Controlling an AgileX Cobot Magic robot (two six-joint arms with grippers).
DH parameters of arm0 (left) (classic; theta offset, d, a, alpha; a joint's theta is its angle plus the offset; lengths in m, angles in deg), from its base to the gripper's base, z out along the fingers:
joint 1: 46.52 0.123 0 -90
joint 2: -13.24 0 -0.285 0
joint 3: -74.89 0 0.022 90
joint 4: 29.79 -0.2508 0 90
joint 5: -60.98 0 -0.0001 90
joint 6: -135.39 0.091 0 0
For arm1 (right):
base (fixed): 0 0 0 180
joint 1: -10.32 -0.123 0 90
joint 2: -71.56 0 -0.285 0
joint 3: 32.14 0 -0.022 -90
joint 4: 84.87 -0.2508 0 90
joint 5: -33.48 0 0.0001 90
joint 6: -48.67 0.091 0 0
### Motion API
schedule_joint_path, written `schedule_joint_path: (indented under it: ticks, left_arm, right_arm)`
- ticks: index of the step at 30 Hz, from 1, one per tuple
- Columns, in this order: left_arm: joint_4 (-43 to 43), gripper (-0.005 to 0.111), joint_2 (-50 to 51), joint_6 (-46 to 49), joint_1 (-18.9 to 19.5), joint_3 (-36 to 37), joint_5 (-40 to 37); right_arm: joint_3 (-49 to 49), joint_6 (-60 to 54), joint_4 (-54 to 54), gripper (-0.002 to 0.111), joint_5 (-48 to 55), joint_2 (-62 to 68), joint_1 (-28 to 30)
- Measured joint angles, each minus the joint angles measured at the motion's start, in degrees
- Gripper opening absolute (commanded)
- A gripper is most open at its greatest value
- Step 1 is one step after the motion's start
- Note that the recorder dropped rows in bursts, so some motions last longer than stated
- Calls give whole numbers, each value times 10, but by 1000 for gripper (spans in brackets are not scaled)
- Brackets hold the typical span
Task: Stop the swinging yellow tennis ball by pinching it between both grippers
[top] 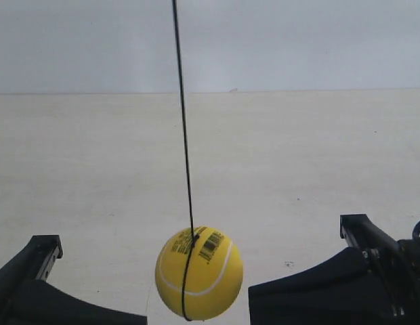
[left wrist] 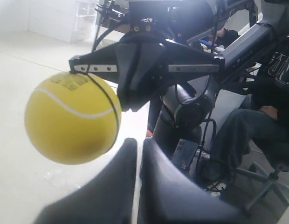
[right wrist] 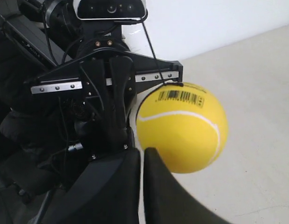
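Observation:
The yellow tennis ball (top: 198, 273) hangs low on a thin black cord (top: 184, 122), barcode facing up. It sits between the two black wedge grippers. The gripper of the arm at the exterior view's left (top: 40, 288) stands a short way off the ball. The one at the exterior view's right (top: 311, 291) is close, with a thin gap showing. In the left wrist view my left gripper (left wrist: 139, 142) is shut, with the ball (left wrist: 72, 116) off to one side of its tips. My right gripper (right wrist: 142, 151) is shut too; the ball (right wrist: 182, 128) is right at its tip, and I cannot tell whether they touch.
A pale tabletop (top: 298, 169) runs back to a grey wall (top: 298, 40). A seated person (left wrist: 270, 107) and cables show behind the opposite arm (left wrist: 144, 70) in the left wrist view. A camera bar (right wrist: 109, 8) stands above the facing arm in the right wrist view.

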Motion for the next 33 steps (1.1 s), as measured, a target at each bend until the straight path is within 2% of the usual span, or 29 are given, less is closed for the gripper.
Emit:
schedule_joint_path:
  ticks: [13, 33]
  left_arm:
    - [32, 5, 0, 17, 0, 0, 19]
    - [35, 5, 0, 18, 0, 0, 24]
  right_arm:
    - [0, 0, -22, 0, 0, 0, 0]
    - [0, 1, -34, 0, 0, 0, 0]
